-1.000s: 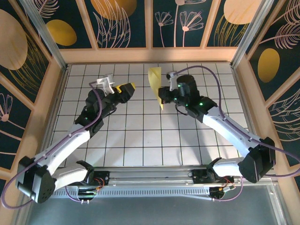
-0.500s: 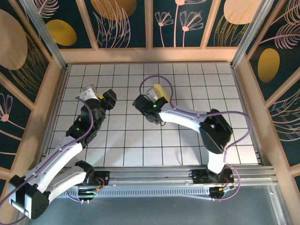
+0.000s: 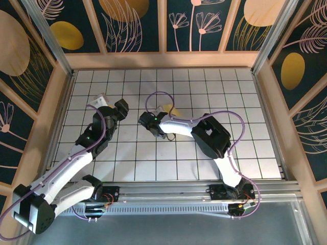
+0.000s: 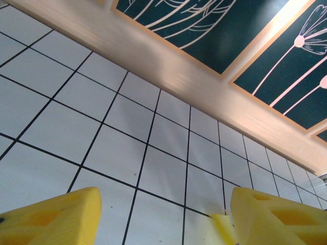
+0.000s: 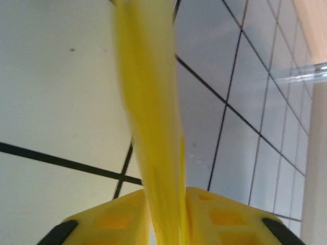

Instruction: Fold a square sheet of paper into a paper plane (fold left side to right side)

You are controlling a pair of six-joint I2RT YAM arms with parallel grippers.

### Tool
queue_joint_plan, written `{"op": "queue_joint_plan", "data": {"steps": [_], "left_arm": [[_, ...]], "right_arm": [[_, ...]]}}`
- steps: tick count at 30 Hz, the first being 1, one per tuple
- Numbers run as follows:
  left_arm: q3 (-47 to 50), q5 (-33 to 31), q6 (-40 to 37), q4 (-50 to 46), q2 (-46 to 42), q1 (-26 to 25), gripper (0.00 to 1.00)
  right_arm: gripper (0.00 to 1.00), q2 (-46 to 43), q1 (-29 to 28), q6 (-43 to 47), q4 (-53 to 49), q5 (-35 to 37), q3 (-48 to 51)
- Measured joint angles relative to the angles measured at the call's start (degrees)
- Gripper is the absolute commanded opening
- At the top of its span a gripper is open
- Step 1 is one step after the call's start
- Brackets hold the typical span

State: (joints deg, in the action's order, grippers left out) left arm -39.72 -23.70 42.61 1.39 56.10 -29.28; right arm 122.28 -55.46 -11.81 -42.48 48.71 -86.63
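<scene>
My right gripper (image 5: 166,204) is slightly open and opening around the yellow paper (image 5: 150,102). The paper runs up from between the yellow fingers (image 5: 225,214) as a narrow folded strip, seen edge-on. In the top view the right gripper (image 3: 157,122) reaches left to the table's middle. A small piece of the paper (image 3: 174,111) sticks out behind the wrist; the rest is hidden by the arm. The left gripper (image 3: 121,108) stands open just left of it, holding nothing. In the left wrist view its gripper (image 4: 163,219) is spread wide, and a yellow paper corner (image 4: 223,228) lies by the right finger (image 4: 276,214).
The white gridded table (image 3: 133,153) has wooden walls on three sides (image 3: 163,60). The right arm's elbow (image 3: 210,133) bends over the table's centre right. Both arm bases sit on the rail (image 3: 163,191) at the near edge.
The right gripper has come down low over the table with the paper, which stood upright and mostly in view before. The left gripper has drawn back a little to the left.
</scene>
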Motion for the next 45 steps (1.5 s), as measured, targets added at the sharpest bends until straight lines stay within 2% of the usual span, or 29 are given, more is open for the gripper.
{"op": "queue_joint_plan", "data": {"steps": [6,10,13,19,27,35,40,45], "left_arm": [[-0.1,1.8,0.1,0.0,1.8,0.0,0.69],[-0.5,2.7,1.0,-0.2,3.1,0.0,0.69],[-1.3,4.1,2.5,-0.3,5.2,0.0,0.69],[-2.4,10.9,6.0,0.8,13.9,0.0,0.69],[-5.6,25.2,11.7,6.2,30.5,0.0,0.67],[-8.7,36.3,16.8,13.8,42.8,-0.1,0.61],[-11.8,40.4,18.5,16.6,48.3,-0.4,0.58],[-14.2,42.8,19.3,18.3,51.6,-0.5,0.55]], "right_arm": [[0.66,-0.1,0.4,-0.3,1.9,-8.0,-0.1],[0.76,-3.3,1.9,-0.7,5.0,-13.9,2.5],[0.80,-9.1,4.3,-1.2,7.5,-17.9,5.8],[0.82,-24.9,12.7,-3.6,17.2,-27.6,15.9],[0.87,-42.4,26.5,-10.4,31.1,-42.4,34.0],[0.91,-50.8,38.5,-18.8,42.7,-57.0,47.3],[0.91,-52.5,41.9,-21.8,45.9,-62.4,50.6],[0.91,-53.8,42.9,-22.0,46.6,-64.5,50.7]]}}
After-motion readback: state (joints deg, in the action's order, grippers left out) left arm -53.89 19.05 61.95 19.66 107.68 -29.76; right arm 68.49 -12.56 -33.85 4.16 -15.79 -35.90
